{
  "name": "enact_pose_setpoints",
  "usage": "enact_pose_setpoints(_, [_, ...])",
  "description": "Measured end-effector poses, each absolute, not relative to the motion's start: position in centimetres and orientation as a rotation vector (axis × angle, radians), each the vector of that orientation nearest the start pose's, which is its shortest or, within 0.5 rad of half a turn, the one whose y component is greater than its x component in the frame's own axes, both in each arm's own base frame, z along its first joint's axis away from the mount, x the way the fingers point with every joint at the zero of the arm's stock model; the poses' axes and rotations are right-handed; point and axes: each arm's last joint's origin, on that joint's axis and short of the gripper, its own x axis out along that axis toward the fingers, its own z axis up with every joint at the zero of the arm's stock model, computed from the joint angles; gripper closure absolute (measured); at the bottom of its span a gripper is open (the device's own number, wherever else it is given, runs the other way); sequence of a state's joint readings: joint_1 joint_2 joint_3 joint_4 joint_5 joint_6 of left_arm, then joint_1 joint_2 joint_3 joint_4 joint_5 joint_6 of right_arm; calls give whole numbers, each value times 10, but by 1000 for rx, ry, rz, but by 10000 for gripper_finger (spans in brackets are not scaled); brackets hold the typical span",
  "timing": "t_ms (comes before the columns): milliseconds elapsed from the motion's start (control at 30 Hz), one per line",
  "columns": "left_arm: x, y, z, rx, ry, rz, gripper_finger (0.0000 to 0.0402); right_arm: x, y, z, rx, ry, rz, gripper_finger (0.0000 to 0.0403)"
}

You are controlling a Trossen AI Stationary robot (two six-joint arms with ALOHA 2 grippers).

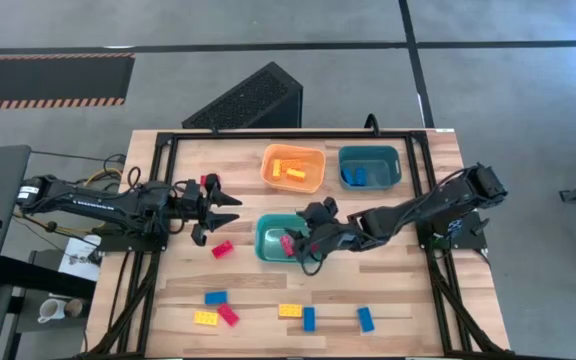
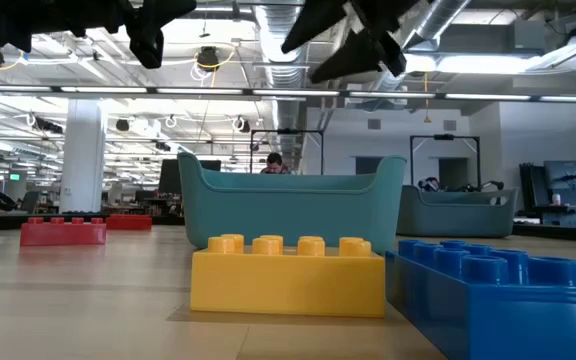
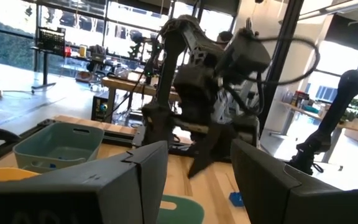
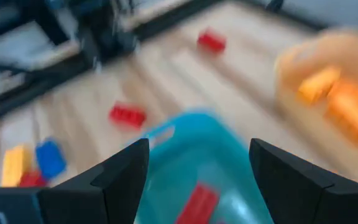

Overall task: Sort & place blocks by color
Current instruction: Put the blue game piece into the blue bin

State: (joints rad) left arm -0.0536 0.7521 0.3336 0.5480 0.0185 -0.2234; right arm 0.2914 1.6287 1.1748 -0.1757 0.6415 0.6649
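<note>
Above the near teal bin point(image 1: 271, 240), right gripper point(image 1: 308, 245) hangs, jaws spread wide and empty; left gripper point(image 1: 218, 207) jaws part-open, empty.

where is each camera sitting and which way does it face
high: overhead, looking straight down on the table; both arms show.
low: at tabletop height behind a yellow block; grippers overhead.
left wrist: faces the right arm, own left gripper open.
right wrist: over the teal bin, right gripper open.
Shared: teal bin with red block.
</note>
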Motion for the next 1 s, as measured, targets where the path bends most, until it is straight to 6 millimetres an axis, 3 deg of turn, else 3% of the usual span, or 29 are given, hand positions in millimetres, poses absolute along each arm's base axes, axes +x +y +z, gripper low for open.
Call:
enact_pose_setpoints(300, [171, -10, 251, -215, -118, -88, 239, 312, 99, 229, 627, 909, -500, 101])
enact_pose_setpoints(500, [170, -10, 256, -202, -169, -92, 239, 280, 129, 221, 780, 1150, -588, 101])
enact_pose_setpoints(767, [170, -10, 258, -199, -184, -93, 239, 250, 180, 217, 950, 1203, -657, 101])
enact_pose_setpoints(1000, [169, -10, 261, -209, -225, -113, 239, 229, 206, 216, 1040, 1161, -720, 101])
